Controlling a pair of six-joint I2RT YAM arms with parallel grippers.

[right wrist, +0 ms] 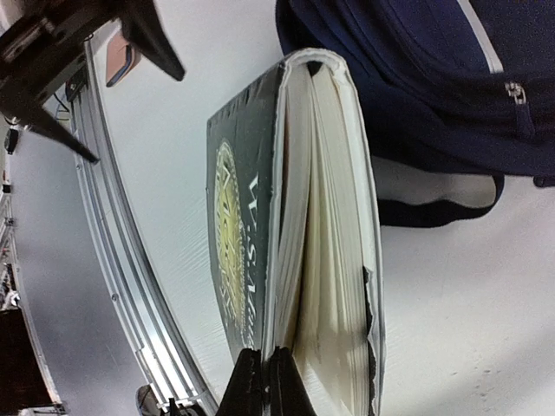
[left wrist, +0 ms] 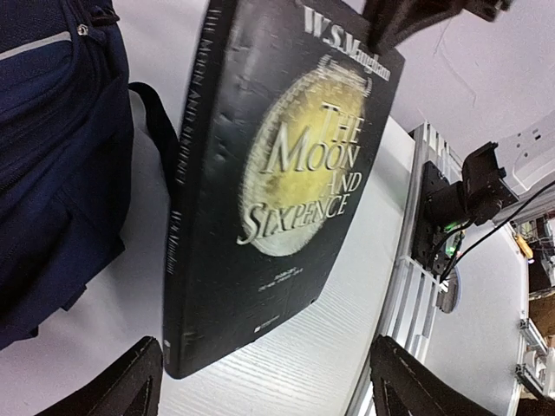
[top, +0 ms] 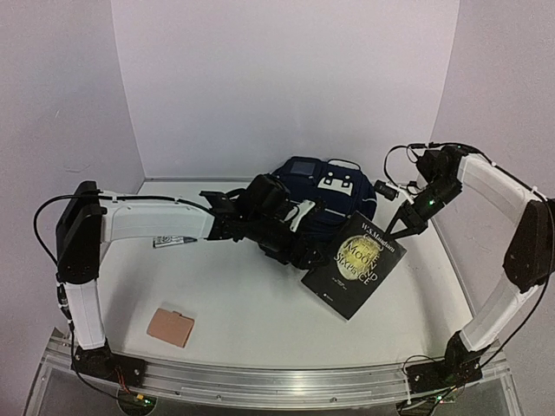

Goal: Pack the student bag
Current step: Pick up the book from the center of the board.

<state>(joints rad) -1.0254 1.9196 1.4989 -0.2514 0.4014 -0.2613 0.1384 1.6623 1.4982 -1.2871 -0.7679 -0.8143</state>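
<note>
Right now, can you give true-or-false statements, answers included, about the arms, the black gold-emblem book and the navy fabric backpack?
1. The right gripper is shut on the black book. True.
2. The left gripper is clamped shut. False: its jaws stand open, holding nothing.
3. The book sits inside the navy backpack. False: it is outside, beside it.
4. A small tan card lies on the white table. True.

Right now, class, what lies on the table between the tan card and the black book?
Nothing: the top view shows only bare white table between the tan card and the black book.
</note>
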